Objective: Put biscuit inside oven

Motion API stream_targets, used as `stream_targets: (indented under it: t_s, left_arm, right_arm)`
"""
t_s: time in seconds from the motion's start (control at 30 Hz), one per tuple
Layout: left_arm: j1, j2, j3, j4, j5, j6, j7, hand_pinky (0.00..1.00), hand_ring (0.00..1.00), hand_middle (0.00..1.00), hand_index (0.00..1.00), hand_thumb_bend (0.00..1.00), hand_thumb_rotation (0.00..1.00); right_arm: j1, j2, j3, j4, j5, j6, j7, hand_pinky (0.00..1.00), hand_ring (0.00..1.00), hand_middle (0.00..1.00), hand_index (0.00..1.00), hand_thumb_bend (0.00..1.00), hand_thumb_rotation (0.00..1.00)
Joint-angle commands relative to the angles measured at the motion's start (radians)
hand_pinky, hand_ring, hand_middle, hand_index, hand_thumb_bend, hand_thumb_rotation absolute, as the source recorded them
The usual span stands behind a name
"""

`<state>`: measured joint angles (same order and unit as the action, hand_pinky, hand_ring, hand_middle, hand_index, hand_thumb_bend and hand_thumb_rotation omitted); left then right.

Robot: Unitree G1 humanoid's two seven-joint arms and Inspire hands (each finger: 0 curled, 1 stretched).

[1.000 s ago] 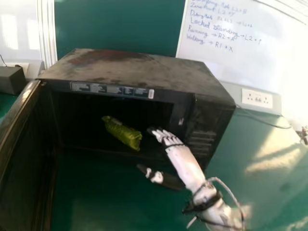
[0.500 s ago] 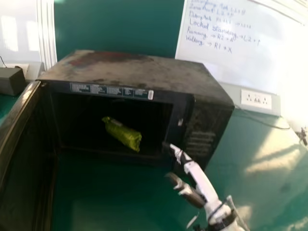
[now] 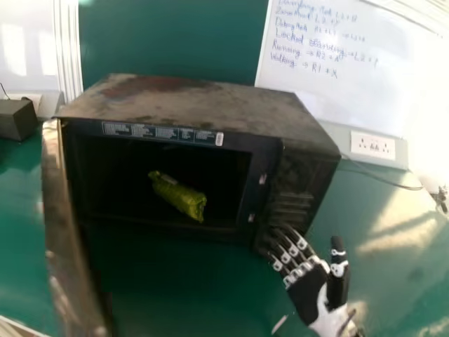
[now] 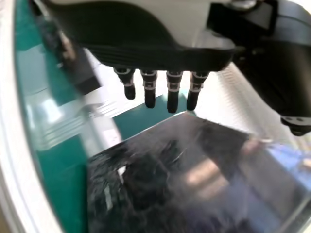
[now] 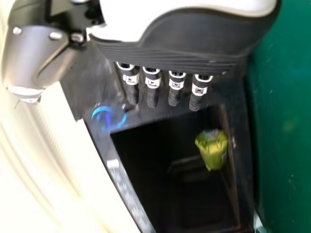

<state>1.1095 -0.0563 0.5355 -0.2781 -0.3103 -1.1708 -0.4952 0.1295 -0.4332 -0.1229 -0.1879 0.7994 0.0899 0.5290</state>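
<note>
The green biscuit packet (image 3: 179, 196) lies inside the dark oven (image 3: 210, 105), toward the right of its cavity; the right wrist view also shows the packet (image 5: 213, 149). My right hand (image 3: 309, 286) is in front of the oven's lower right corner, palm up, fingers extended and holding nothing. In the right wrist view the same hand (image 5: 164, 85) has straight fingers, apart from the packet. In the left wrist view my left hand (image 4: 160, 87) has its fingers extended beside the dark glossy oven door (image 4: 180, 179). The door (image 3: 66, 232) stands ajar at the oven's left.
A grey box (image 3: 17, 118) sits at the far left on the green table (image 3: 203, 281). Behind the oven's right side are a wall socket (image 3: 372, 145) and a cable. A whiteboard (image 3: 351, 70) is on the wall.
My right hand has moved away from the oven opening to the right and turned palm up. The oven door has swung somewhat inward from the left. The packet has stayed in place.
</note>
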Motion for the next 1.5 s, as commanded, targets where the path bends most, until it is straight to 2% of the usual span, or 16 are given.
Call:
stream_targets:
  t_s: [0.0, 0.17, 0.27, 0.5, 0.63, 0.77, 1.1, 1.3, 1.47]
  left_arm:
    - [-0.003, 0.022, -0.005, 0.023, 0.01, -0.048, 0.014, 1.0, 1.0, 1.0, 1.0, 0.9, 1.0]
    - [-0.023, 0.023, 0.015, 0.024, 0.073, -0.112, 0.052, 1.0, 1.0, 1.0, 1.0, 0.91, 1.0]
    - [-0.031, 0.022, 0.035, 0.024, 0.115, -0.137, 0.074, 1.0, 1.0, 1.0, 1.0, 0.91, 1.0]
    - [-0.023, 0.019, 0.078, -0.018, 0.215, -0.142, 0.114, 1.0, 1.0, 1.0, 1.0, 0.91, 0.98]
    - [-0.008, 0.023, 0.098, -0.06, 0.259, -0.119, 0.13, 1.0, 1.0, 1.0, 1.0, 0.89, 0.97]
    - [-0.003, 0.052, 0.11, -0.09, 0.289, -0.095, 0.135, 1.0, 1.0, 1.0, 1.0, 0.84, 0.95]
    - [-0.043, 0.128, 0.177, -0.17, 0.36, 0.013, 0.146, 1.0, 1.0, 1.0, 1.0, 0.8, 0.92]
    - [-0.067, 0.206, 0.197, -0.224, 0.364, 0.107, 0.145, 1.0, 1.0, 1.0, 1.0, 0.8, 0.93]
    - [-0.125, 0.294, 0.202, -0.24, 0.358, 0.178, 0.142, 1.0, 1.0, 1.0, 1.0, 0.79, 0.93]
  right_arm:
    - [0.037, 0.009, -0.04, -0.026, 0.022, 0.053, -0.017, 1.0, 1.0, 0.99, 0.97, 0.89, 0.82]
    - [0.078, 0.018, -0.088, -0.043, 0.034, 0.128, -0.005, 0.97, 0.98, 0.98, 0.96, 0.83, 0.82]
    - [0.091, 0.03, -0.109, -0.044, 0.029, 0.14, 0.01, 0.93, 0.97, 0.96, 0.94, 0.81, 0.82]
    - [0.118, 0.045, -0.177, -0.05, 0.004, 0.161, -0.017, 0.89, 0.94, 0.94, 0.91, 0.82, 0.84]
    - [0.124, 0.057, -0.207, -0.068, -0.018, 0.176, -0.079, 0.88, 0.94, 0.95, 0.91, 0.83, 0.83]
    - [0.132, 0.061, -0.227, -0.09, -0.035, 0.204, -0.137, 0.9, 0.95, 0.96, 0.91, 0.83, 0.85]
    - [0.123, 0.083, -0.237, -0.063, -0.085, 0.209, -0.157, 0.89, 0.96, 0.97, 0.92, 0.84, 0.97]
    - [0.119, 0.094, -0.241, -0.047, -0.113, 0.197, -0.144, 0.89, 0.96, 0.97, 0.9, 0.81, 1.0]
    - [0.122, 0.106, -0.242, -0.045, -0.13, 0.192, -0.145, 0.88, 0.95, 0.96, 0.88, 0.75, 1.0]
